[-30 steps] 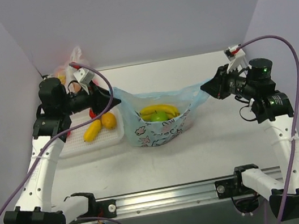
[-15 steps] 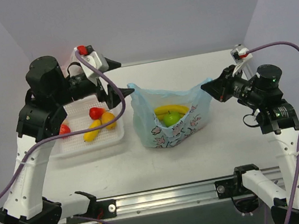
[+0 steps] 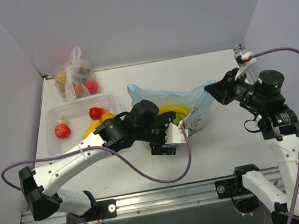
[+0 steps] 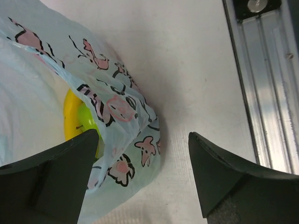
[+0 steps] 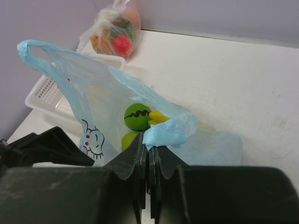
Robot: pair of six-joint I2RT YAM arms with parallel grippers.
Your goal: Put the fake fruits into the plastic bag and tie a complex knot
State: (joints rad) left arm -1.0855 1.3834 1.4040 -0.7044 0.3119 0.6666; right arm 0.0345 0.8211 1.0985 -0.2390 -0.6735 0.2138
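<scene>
The light-blue plastic bag [image 3: 197, 117] with cartoon prints sits mid-table. Inside it lie a yellow banana [image 3: 171, 109] and green fruits [image 5: 137, 116]. My right gripper [image 5: 149, 147] is shut on the bag's bunched right handle [image 5: 170, 133] and holds it up. The other handle loop [image 5: 42, 49] stands free on the far side. At the bag's near side my left gripper [image 4: 145, 177] hangs low and open, with the printed lower corner of the bag [image 4: 135, 154] lying below its fingers. More fake fruits, red [image 3: 62, 130], red [image 3: 97, 113] and yellow [image 3: 91, 128], lie in a basket.
A white slotted basket [image 3: 74, 108] sits at the left. Behind it, in the back left corner, stands a clear tied bag of fruits [image 3: 75, 81]. The metal rail [image 3: 169, 196] runs along the near edge.
My left gripper opened off the left handle and swung from above the basket down to the bag's near side. The bag slumped toward the right, whose gripper keeps its hold.
</scene>
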